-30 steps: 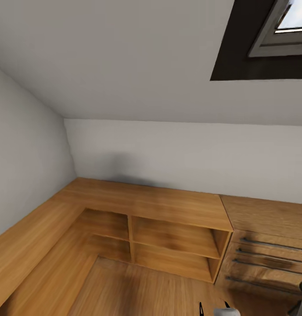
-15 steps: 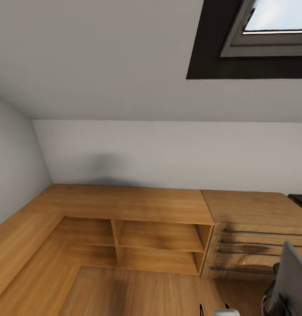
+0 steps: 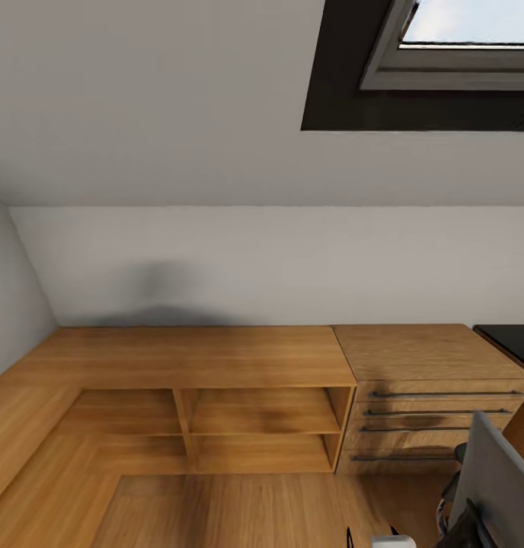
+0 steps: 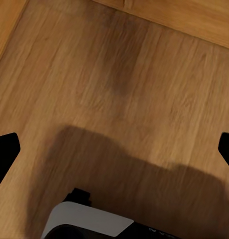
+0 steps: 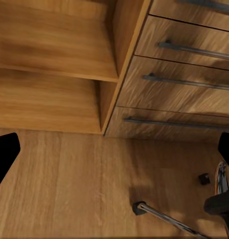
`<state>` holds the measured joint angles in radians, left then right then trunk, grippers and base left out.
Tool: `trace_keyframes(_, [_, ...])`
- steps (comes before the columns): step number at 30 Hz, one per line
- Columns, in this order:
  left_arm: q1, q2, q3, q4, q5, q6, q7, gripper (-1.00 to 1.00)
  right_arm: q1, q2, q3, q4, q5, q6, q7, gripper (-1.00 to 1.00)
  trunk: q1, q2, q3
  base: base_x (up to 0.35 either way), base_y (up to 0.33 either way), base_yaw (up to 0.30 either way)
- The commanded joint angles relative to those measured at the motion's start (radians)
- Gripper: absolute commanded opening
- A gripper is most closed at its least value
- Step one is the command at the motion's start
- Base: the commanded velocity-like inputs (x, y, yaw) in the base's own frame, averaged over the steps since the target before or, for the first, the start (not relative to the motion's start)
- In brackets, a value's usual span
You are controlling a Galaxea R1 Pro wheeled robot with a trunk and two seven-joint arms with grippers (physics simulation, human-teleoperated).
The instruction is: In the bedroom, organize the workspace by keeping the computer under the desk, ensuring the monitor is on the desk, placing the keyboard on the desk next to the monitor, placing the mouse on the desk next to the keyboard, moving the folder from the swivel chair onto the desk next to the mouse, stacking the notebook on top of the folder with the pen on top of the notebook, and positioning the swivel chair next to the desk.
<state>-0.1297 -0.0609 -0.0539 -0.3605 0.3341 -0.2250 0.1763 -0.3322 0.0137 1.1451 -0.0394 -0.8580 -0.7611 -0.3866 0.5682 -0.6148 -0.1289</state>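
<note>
The swivel chair's grey back (image 3: 496, 481) rises at the bottom right corner of the head view, with a dark armrest below it. One chrome leg of its base (image 5: 166, 215) with a black caster shows on the floor in the right wrist view. A corner of the desk's glossy black top (image 3: 512, 336) peeks in at the right edge, behind the drawer cabinet. My left gripper (image 4: 114, 149) hangs open over bare wood floor. My right gripper (image 5: 114, 152) is open too, nothing between its fingers, above the floor near the chair base. Monitor, keyboard, folder, notebook and pen are out of view.
A low light-wood cabinet (image 3: 193, 354) with open shelves runs along the white wall and turns the corner at the left. A light-wood drawer unit (image 3: 437, 403) with metal handles adjoins it on the right. A skylight (image 3: 460, 46) sits in the sloped ceiling.
The head camera has swung to the right, so the whole picture slid left. The chair back and the black desk corner have come further into view at the right.
</note>
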Motion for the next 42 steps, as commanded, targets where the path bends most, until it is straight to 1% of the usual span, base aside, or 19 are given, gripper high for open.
trace_keyframes(1, [-0.001,0.0,-0.006,0.0,0.005,-0.003,0.006,1.0,-0.001,0.0,0.008,0.0,-0.001,0.0,-0.009,1.0,0.0,-0.002,-0.003,0.001,0.0,-0.077])
trace_keyframes(7, [-0.001,0.0,-0.006,0.0,0.005,-0.004,0.006,1.0,-0.001,0.0,0.008,0.0,-0.001,0.0,-0.009,1.0,0.0,-0.002,-0.013,0.0,0.01,-0.08])
trace_keyframes(11, [-0.001,0.0,-0.006,0.0,0.005,-0.004,0.006,1.0,-0.001,0.0,0.01,0.0,-0.001,0.0,-0.008,1.0,0.0,-0.002,-0.016,0.024,0.227,-0.208])
trace_keyframes(17, [-0.001,0.0,-0.006,0.0,0.005,-0.003,0.006,1.0,-0.001,0.0,0.011,0.0,0.0,0.0,-0.008,1.0,0.0,-0.002,-0.017,0.061,0.25,-0.274])
trace_keyframes(32, [-0.001,0.0,-0.006,0.0,0.005,-0.004,0.005,1.0,-0.001,0.0,0.012,0.0,0.0,0.0,-0.008,1.0,0.0,-0.002,-0.017,0.007,0.02,-0.291])
trace_keyframes(42, [-0.001,0.0,-0.006,0.0,0.005,-0.003,0.005,1.0,-0.001,0.0,0.011,0.0,0.0,0.0,-0.008,1.0,0.0,-0.002,-0.017,0.171,0.189,-0.292])
